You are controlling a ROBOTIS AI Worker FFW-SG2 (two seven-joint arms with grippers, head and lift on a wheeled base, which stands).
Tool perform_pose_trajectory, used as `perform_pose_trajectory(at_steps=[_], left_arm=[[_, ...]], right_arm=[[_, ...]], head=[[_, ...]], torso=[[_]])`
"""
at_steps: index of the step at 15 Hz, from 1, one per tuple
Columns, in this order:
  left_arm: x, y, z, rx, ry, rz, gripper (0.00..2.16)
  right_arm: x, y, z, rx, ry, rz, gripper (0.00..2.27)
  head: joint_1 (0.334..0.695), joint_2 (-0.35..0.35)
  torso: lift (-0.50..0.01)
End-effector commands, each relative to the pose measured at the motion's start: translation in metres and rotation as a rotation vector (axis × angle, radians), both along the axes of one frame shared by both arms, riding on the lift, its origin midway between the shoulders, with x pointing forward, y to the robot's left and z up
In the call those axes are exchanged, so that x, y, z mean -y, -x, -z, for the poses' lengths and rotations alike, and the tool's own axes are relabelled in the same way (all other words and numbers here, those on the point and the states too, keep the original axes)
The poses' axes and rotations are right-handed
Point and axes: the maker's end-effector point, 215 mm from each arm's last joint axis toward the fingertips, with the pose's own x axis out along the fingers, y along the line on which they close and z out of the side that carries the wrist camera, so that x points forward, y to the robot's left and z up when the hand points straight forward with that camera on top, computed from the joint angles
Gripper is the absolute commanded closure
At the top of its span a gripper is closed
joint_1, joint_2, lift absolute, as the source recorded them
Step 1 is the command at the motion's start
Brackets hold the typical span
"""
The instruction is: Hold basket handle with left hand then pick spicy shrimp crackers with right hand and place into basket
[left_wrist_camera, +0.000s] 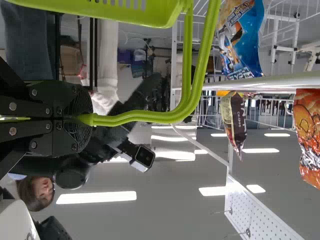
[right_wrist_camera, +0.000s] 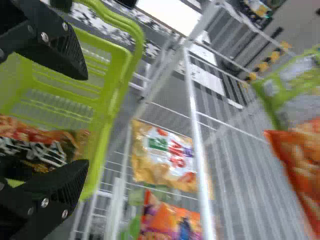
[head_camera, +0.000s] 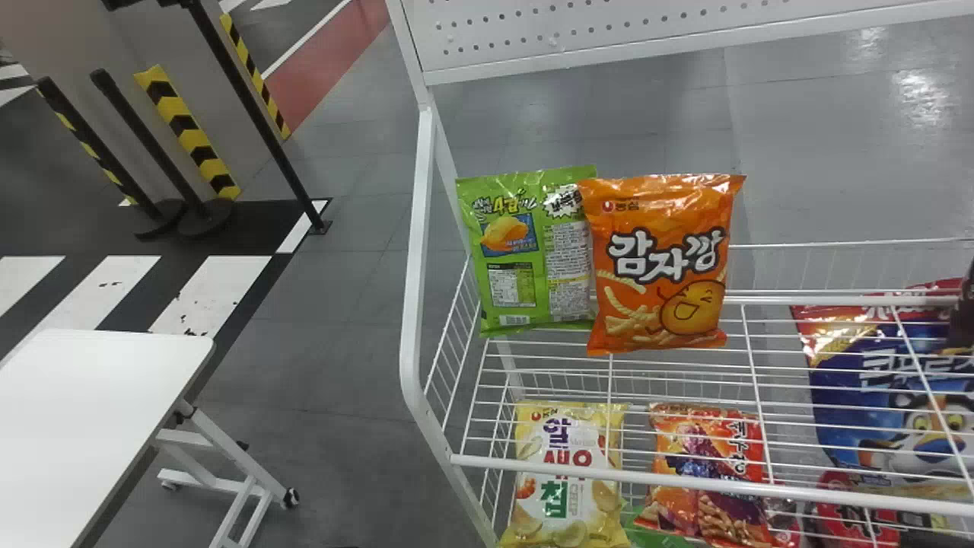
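In the left wrist view my left gripper [left_wrist_camera: 75, 119] is shut on the handle [left_wrist_camera: 150, 116] of the green basket [left_wrist_camera: 110, 14]. My right gripper [right_wrist_camera: 82, 122] stands open in the right wrist view, its fingers wide apart beside the basket [right_wrist_camera: 112, 95]. Inside that basket lies a red and black snack bag [right_wrist_camera: 45, 150], seen between the two fingers and not gripped. On the rack's lower level are a red-orange and purple bag [head_camera: 704, 472] and a yellow shrimp chip bag [head_camera: 567, 472]. Which bag is the spicy shrimp crackers I cannot tell for certain.
Green [head_camera: 533, 259] and orange [head_camera: 660, 262] bags stand on the white wire rack's upper level; its front rail [head_camera: 685, 484] runs across. A blue cereal bag [head_camera: 875, 403] is at the right. At the left stands a white table [head_camera: 84, 411].
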Motion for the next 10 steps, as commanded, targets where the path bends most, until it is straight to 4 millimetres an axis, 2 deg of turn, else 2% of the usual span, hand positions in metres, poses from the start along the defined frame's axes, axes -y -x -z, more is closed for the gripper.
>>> perform_pose_trajectory(at_steps=[1, 3, 5, 6, 9, 10], left_arm=[[-0.001, -0.002, -0.002, 0.006, 0.013, -0.002, 2.15], [-0.001, -0.001, -0.001, 0.004, 0.012, -0.004, 2.15], [-0.002, -0.002, 0.0, 0.005, 0.011, -0.008, 2.15], [-0.001, -0.003, -0.001, 0.006, 0.012, -0.006, 2.15], [0.0, -0.005, 0.0, 0.005, 0.016, -0.006, 2.15], [-0.001, -0.005, 0.0, 0.004, 0.016, -0.008, 2.15]], right_arm=[[0.026, -0.027, -0.033, 0.147, 0.007, 0.062, 0.09], [0.049, -0.046, -0.062, 0.27, 0.009, 0.11, 0.09], [0.073, -0.066, -0.102, 0.479, 0.017, 0.156, 0.09], [0.084, -0.073, -0.112, 0.559, 0.035, 0.178, 0.09], [0.111, -0.075, -0.103, 0.674, 0.065, 0.237, 0.11], [0.12, -0.071, -0.092, 0.689, 0.078, 0.254, 0.11]], head=[[0.695, 0.35], [0.695, 0.35], [0.695, 0.303], [0.695, 0.279], [0.695, 0.178], [0.695, 0.161]], torso=[[-0.01], [-0.01], [-0.01], [-0.01], [-0.01], [-0.01]])
